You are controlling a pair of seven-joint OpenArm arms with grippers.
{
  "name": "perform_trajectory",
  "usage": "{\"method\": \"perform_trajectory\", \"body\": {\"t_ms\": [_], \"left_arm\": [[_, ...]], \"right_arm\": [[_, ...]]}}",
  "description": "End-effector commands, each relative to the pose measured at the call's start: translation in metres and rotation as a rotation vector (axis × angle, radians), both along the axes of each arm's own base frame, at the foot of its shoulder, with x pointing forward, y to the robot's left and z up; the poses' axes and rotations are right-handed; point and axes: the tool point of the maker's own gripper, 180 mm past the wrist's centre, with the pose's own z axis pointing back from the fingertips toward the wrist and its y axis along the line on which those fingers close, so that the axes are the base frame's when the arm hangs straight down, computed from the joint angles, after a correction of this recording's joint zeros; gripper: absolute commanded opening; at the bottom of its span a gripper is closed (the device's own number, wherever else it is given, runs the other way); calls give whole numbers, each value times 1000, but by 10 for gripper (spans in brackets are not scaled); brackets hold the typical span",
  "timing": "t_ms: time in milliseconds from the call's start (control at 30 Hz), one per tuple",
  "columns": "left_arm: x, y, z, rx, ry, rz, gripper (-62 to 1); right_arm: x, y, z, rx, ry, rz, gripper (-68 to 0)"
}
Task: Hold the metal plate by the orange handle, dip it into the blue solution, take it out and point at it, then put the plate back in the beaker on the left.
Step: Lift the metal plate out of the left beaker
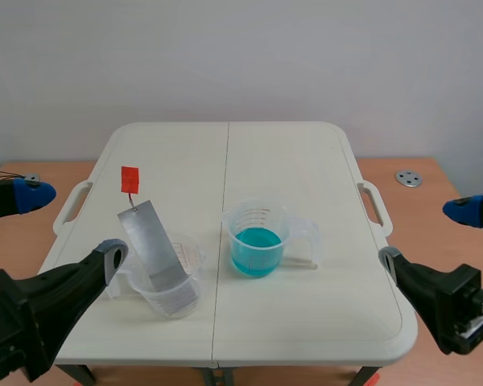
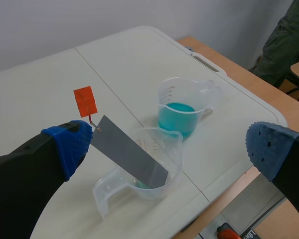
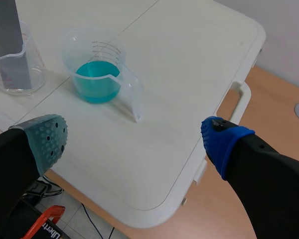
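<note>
**A:** What's in front of you?

**B:** A white folding table (image 1: pixel 306 161). My left gripper (image 1: pixel 71 223) hangs at its left edge, fingers spread wide with nothing between them. My right gripper (image 3: pixel 134 139) sits at the right edge, just as wide and just as empty.

**A:** And on the table?

**B:** Two clear beakers, near each other. The right beaker (image 1: pixel 294 229) has blue liquid (image 1: pixel 256 241) in it. The left beaker (image 1: pixel 185 297) holds the metal plate (image 1: pixel 153 241), which leans tilted against the rim with its lower end inside.

**A:** And the handle?

**B:** The orange handle (image 1: pixel 130 178) stands above the plate's upper end on a thin wire (image 1: pixel 130 200). Neither gripper touches it.
</note>
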Motion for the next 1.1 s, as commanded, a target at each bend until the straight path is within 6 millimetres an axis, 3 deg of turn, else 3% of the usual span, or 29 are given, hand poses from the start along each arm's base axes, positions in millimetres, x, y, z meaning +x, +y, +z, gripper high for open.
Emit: {"method": "perform_trajectory", "body": {"t_ms": [0,33,67,167,200,433,633,833,1067], "left_arm": [[2,0,6,-15,-21,6,14],[2,0,6,-15,-21,6,14],[2,0,6,-15,-21,6,-81],[2,1,3,-1,-7,6,-503],[2,1,1,16,-7,4,-605],[6,16,-3,79,-17,63,-582],[-13,48,-26,205,76,130,-582],[-60,82,-85,409,336,166,-582],[-107,124,-138,497,550,213,-582]], "right_arm": [[9,10,15,28,-48,31,-126],[10,15,16,35,-48,49,-126],[11,20,17,40,-51,66,-126],[15,33,21,57,-62,109,-126],[17,37,22,60,-66,120,-126],[35,57,28,93,-96,168,-126],[49,74,27,113,-101,213,-126],[65,91,25,146,-95,226,-126],[76,123,20,241,-70,292,-126]]}}
